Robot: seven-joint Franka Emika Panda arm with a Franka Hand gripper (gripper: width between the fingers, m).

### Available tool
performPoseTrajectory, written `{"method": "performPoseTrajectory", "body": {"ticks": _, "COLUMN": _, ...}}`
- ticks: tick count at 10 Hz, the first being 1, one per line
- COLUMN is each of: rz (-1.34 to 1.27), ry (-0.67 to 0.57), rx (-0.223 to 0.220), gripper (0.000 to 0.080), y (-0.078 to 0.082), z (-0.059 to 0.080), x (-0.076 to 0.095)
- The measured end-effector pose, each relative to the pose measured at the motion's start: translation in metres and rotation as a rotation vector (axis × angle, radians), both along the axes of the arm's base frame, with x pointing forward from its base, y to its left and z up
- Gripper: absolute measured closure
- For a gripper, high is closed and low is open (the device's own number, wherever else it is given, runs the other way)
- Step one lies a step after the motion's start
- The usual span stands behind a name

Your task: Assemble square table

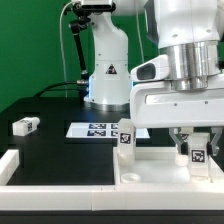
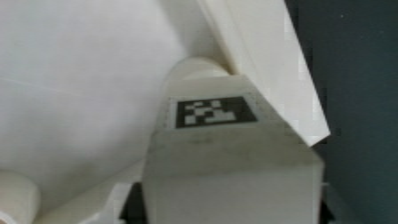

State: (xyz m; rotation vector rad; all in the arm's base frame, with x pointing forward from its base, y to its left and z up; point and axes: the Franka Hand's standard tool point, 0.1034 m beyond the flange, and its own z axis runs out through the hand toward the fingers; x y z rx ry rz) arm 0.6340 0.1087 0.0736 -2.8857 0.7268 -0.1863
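Tagged leg block [image 2: 224, 150] fills the wrist view, tag facing the camera, white plastic of the square top [image 2: 71, 90] behind it. In the exterior view we see the same leg block [image 1: 197, 153] upright over the square top [image 1: 150, 176], toward the exterior view's right. The claw [image 1: 197, 148] is down around it, partly narrowed, one finger on each side and close against it. It actually pinches the leg block. A second leg block [image 1: 126, 136] stands upright at the top's far edge. A third leg block [image 1: 25, 126] lies well apart on the black surface [image 1: 55, 145], with the marker board [image 1: 92, 129] flat between them.
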Motion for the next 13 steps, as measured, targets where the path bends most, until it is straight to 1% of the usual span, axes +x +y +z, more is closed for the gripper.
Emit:
{"method": "performPoseTrajectory", "body": {"ticks": 1, "rz": -0.096, "ry": 0.013, "rx": 0.014, "gripper": 0.0511, "y": -0.001, "z": 0.0, "x": 0.0}}
{"method": "performPoseTrajectory", "body": {"ticks": 2, "rz": -0.269, "ry": 0.035, "rx": 0.031, "gripper": 0.0511, "y": -0.001, "z": -0.001, "x": -0.002}}
{"method": "performPoseTrajectory", "body": {"ticks": 3, "rz": -0.524, "ry": 0.068, "rx": 0.071, "gripper": 0.0511, "y": -0.002, "z": -0.002, "x": -0.004}}
{"method": "performPoseTrajectory", "body": {"ticks": 4, "rz": -0.771, "ry": 0.106, "rx": 0.133, "gripper": 0.0511, "y": -0.004, "z": -0.003, "x": -0.006}}
{"method": "performPoseTrajectory", "body": {"ticks": 5, "rz": -0.944, "ry": 0.138, "rx": 0.188, "gripper": 0.0509, "y": -0.005, "z": -0.004, "x": -0.008}}
{"method": "performPoseTrajectory", "body": {"ticks": 6, "rz": -1.016, "ry": 0.147, "rx": 0.203, "gripper": 0.0509, "y": -0.006, "z": -0.004, "x": -0.009}}
{"method": "performPoseTrajectory", "body": {"ticks": 7, "rz": -1.041, "ry": 0.151, "rx": 0.205, "gripper": 0.0509, "y": -0.006, "z": -0.004, "x": -0.009}}
{"method": "performPoseTrajectory", "body": {"ticks": 8, "rz": -1.027, "ry": 0.149, "rx": 0.203, "gripper": 0.0507, "y": -0.006, "z": -0.004, "x": -0.009}}
{"method": "performPoseTrajectory", "body": {"ticks": 9, "rz": -0.978, "ry": 0.155, "rx": 0.186, "gripper": 0.0507, "y": -0.004, "z": -0.005, "x": -0.011}}
{"method": "performPoseTrajectory", "body": {"ticks": 10, "rz": -0.735, "ry": 0.14, "rx": 0.119, "gripper": 0.0339, "y": 0.002, "z": -0.002, "x": -0.01}}
{"method": "performPoseTrajectory", "body": {"ticks": 11, "rz": -0.46, "ry": 0.089, "rx": 0.069, "gripper": 0.0195, "y": 0.003, "z": 0.0, "x": -0.006}}
{"method": "performPoseTrajectory", "body": {"ticks": 12, "rz": -0.272, "ry": 0.067, "rx": 0.04, "gripper": 0.0164, "y": 0.003, "z": -0.002, "x": -0.007}}
{"method": "performPoseTrajectory", "body": {"ticks": 13, "rz": -0.219, "ry": 0.061, "rx": 0.031, "gripper": 0.0164, "y": 0.002, "z": -0.002, "x": -0.007}}
